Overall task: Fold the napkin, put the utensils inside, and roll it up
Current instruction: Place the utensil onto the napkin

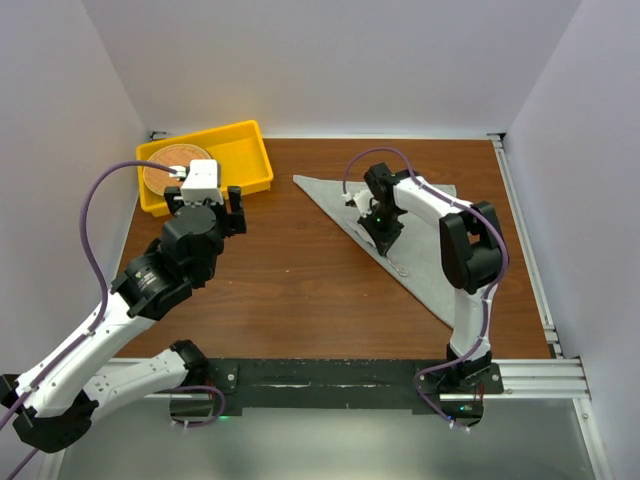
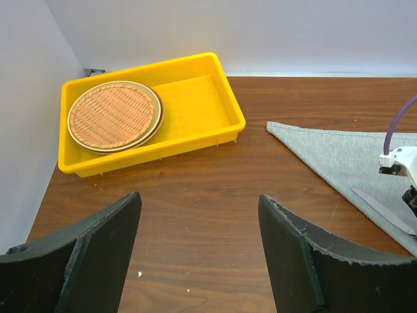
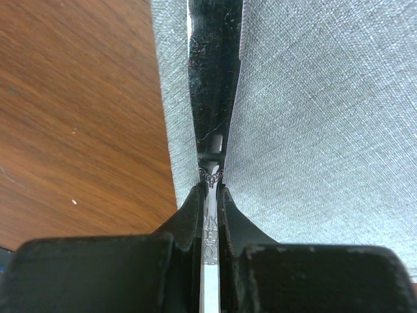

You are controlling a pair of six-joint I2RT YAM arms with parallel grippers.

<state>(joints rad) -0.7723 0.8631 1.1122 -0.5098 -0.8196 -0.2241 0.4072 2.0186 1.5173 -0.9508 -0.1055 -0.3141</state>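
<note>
So the napkin (image 1: pixel 325 193) (image 2: pixel 332 153) is folded into a triangle and lies flat on the right half of the surface (image 1: pixel 290 280), with its long edge facing the middle. That shape works as a pocket for cutlery, so the fold looks done and the job is at the "put the utensils inside" part.

A knife (image 2: pixel 384 210) lies flat on the cloth close to that long edge and roughly parallel to it. That's probably so everything rolls up straight later.

The right tool (image 1: pixel 368 215) (image 3: pixel 215 39) is down low over the napkin, just inside the same edge. It's pressed together, pinching a slim silver utensil (image 3: pixel 210 228) with a bit of ornament on the handle. Only a sliver shows between the fingers, so it's not clear if that's the knife itself or a second piece. Held low and lined up with the edge like that, it looks like it's being set in place rather than carried.

The left tool (image 1: pixel 205 207) (image 2: pixel 199 248) hovers over bare wood, spread wide with nothing in it, well apart from the napkin. Likely it's parked out of the way until the rolling needs a second helper.

Beyond it, the yellow tray (image 1: pixel 255 150) (image 2: pixel 228 98) sits in the far left corner with a woven disc (image 1: pixel 160 172) (image 2: pixel 114 116) inside. No cutlery is visible in there.
</note>
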